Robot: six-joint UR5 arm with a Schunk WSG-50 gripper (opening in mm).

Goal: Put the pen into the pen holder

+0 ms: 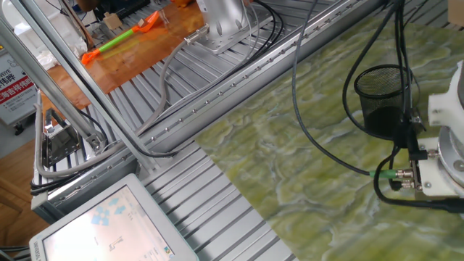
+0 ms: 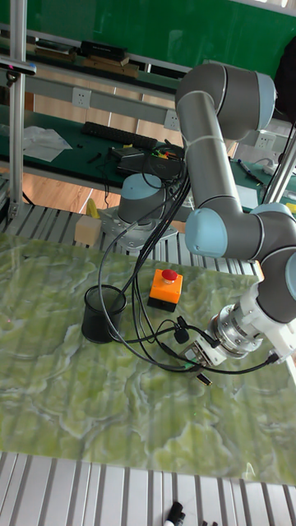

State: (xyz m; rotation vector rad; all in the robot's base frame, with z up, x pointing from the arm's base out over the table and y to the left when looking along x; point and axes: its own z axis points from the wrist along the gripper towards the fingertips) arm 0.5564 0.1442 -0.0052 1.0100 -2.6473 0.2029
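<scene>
The gripper (image 2: 197, 359) hangs low over the green mat, jaw state indeterminate, apparently carrying the pen (image 2: 202, 379) tilted at its tip; the pen holder (image 2: 104, 313) stands well apart to the picture's left.

arm bent low, wrist near the table

the ur5 arm (image 2: 215, 156) rises, folds at the elbow and drops its wrist (image 2: 247, 325) low — gripper (image 2: 195, 355) angled down-left, fingers too small to tell whether spread or closed.
</scene>
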